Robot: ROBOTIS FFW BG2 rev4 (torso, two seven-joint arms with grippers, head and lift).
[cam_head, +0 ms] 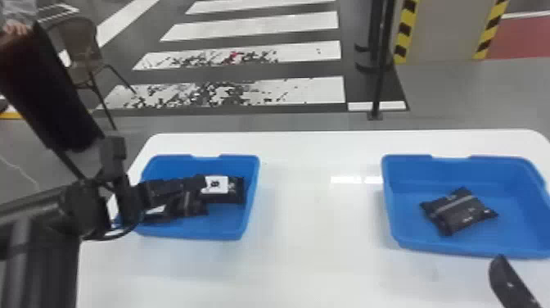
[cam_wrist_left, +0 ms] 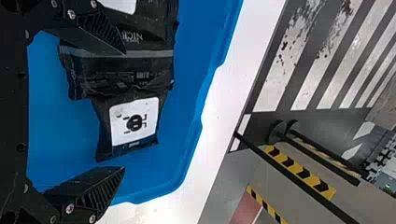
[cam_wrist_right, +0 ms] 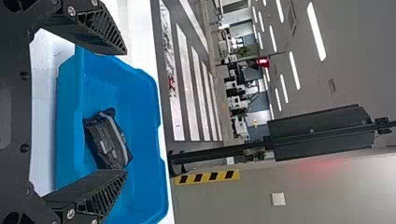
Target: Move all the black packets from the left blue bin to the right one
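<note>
Over the left blue bin point(cam_head: 192, 234), my left gripper point(cam_head: 182, 200) is open above several black packets point(cam_head: 236, 198). In the left wrist view the left gripper point(cam_wrist_left: 124, 110) has its fingers apart; a grey-striped packet point(cam_wrist_left: 116, 74) overlaps a white-labelled packet point(cam_wrist_left: 134, 122), and another dark packet point(cam_wrist_left: 152, 21) lies beside them. The right blue bin point(cam_head: 470, 247) holds one black packet point(cam_head: 458, 211) with a grey stripe. My right gripper point(cam_head: 511, 282) is at the near side of that bin. The right wrist view has the right gripper point(cam_wrist_right: 125, 111) open, the packet point(cam_wrist_right: 107, 140) beyond it.
Both bins stand on a white table point(cam_head: 311, 229) with a wide gap between them. Behind it are a black post point(cam_head: 380, 82), a pillar with striped edges point(cam_head: 446, 30) and a chair point(cam_head: 80, 53). A person's hand shows at the far left.
</note>
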